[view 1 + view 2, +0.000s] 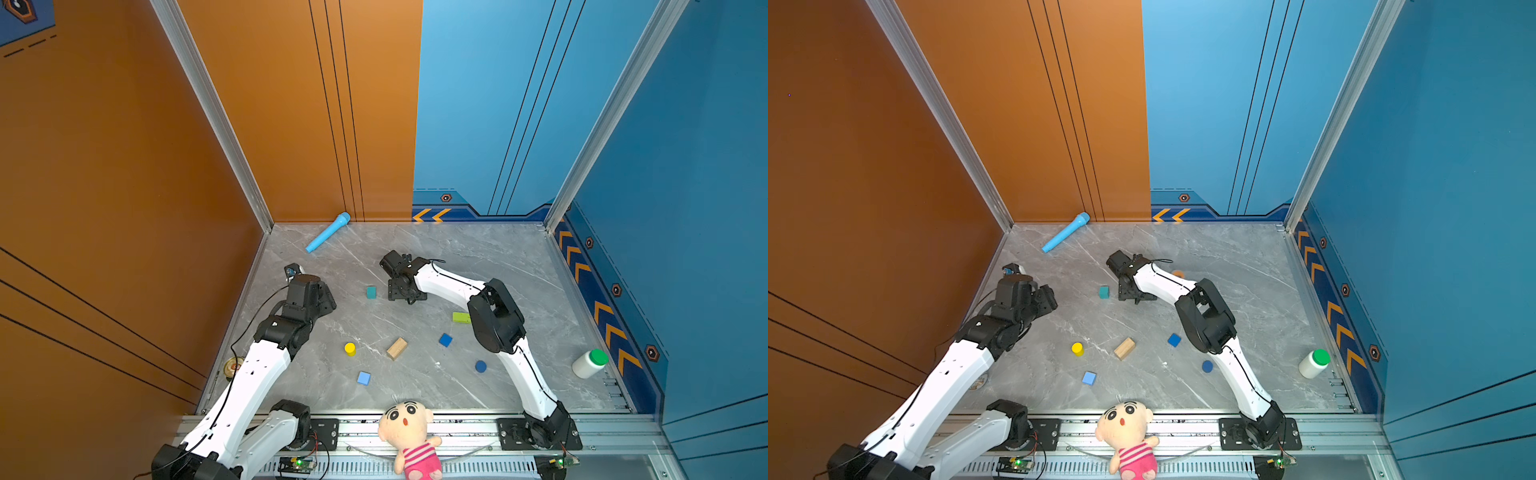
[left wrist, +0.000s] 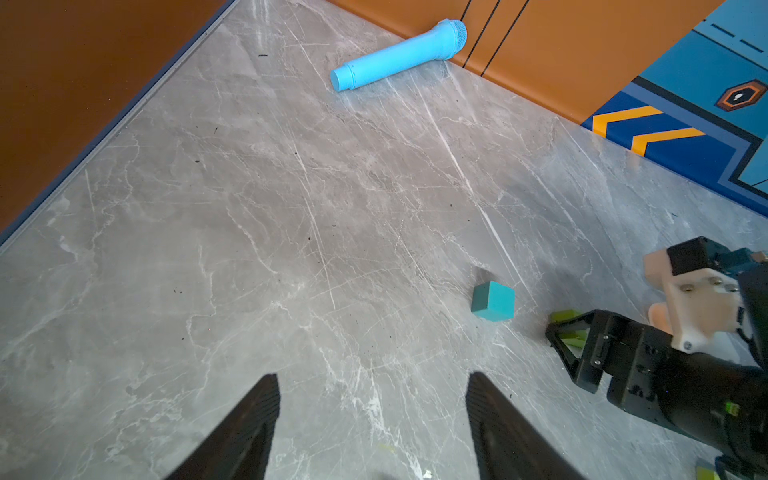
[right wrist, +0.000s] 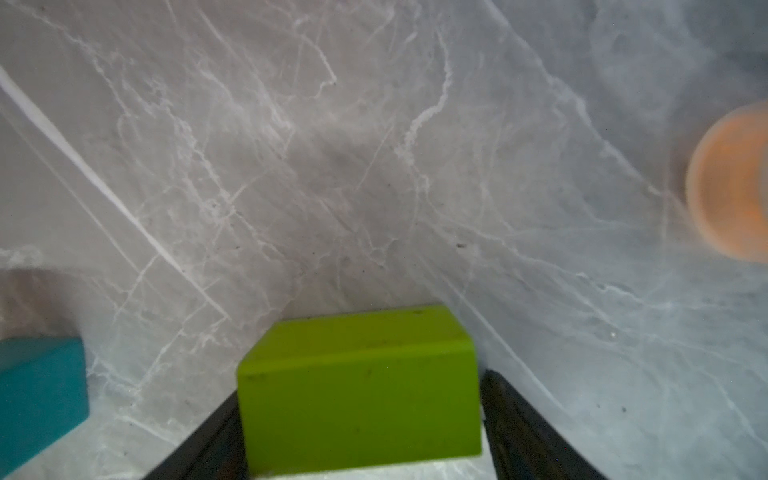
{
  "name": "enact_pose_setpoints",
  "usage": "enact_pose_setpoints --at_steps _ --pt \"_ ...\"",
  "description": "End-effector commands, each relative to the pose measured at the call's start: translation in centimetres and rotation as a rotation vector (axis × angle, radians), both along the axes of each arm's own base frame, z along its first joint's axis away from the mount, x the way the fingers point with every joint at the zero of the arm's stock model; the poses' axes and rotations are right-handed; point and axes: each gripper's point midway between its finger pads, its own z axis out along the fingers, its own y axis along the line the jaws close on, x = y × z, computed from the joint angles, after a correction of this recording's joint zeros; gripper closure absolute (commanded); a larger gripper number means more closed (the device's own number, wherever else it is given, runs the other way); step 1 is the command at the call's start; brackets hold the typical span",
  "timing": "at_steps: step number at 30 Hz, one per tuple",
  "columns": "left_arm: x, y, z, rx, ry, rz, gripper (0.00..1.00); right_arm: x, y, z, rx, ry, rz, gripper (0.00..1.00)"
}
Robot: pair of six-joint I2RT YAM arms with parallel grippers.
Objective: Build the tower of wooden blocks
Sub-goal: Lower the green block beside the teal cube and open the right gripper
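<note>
A lime green brick (image 3: 359,390) lies on the grey table between the fingers of my right gripper (image 3: 361,415), which stands open just right of the teal cube (image 1: 371,292); a thin gap shows on one side. In both top views this gripper (image 1: 405,296) hides that brick. Another lime brick (image 1: 460,317) peeks from under the right elbow. Loose in front lie a yellow cylinder (image 1: 350,348), tan brick (image 1: 397,348), dark blue cube (image 1: 445,340), dark blue cylinder (image 1: 481,366) and light blue cube (image 1: 363,378). My left gripper (image 2: 374,386) hangs open and empty at the left.
A light-blue toy microphone (image 1: 328,237) lies by the back wall. An orange tape ring (image 3: 731,183) sits behind the right gripper. A white bottle with a green cap (image 1: 590,363) stands at the right edge. A doll (image 1: 409,432) lies on the front rail.
</note>
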Motion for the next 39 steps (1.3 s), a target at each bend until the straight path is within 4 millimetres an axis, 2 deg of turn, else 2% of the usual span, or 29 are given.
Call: enact_pose_setpoints --at_steps 1,12,24,30,32,34,36,39 --pt "-0.2 0.6 0.2 0.020 -0.013 0.013 0.27 -0.2 -0.3 -0.3 0.010 0.022 -0.006 0.20" --pt "-0.4 0.6 0.3 0.022 -0.020 0.015 0.27 -0.2 0.7 -0.2 0.065 0.029 -0.021 0.28" --pt "-0.6 0.8 0.4 0.020 -0.026 0.018 0.27 -0.7 0.8 -0.3 0.076 0.033 -0.048 0.33" --pt "-0.8 0.8 0.4 0.020 -0.027 0.018 0.27 -0.7 0.5 0.1 0.072 0.027 -0.049 0.22" --pt "-0.8 0.8 0.5 0.021 -0.029 0.017 0.27 -0.8 0.6 0.3 0.073 0.025 -0.044 0.10" --pt "-0.9 0.8 0.6 0.018 -0.033 0.018 0.27 -0.8 0.7 0.8 0.077 0.017 -0.038 0.04" --pt "-0.9 0.8 0.6 0.018 -0.035 0.017 0.27 -0.9 0.7 1.1 0.080 0.013 -0.033 0.00" --pt "-1.0 0.8 0.7 0.016 -0.039 0.018 0.27 -1.1 0.7 2.2 0.080 -0.004 -0.022 0.00"
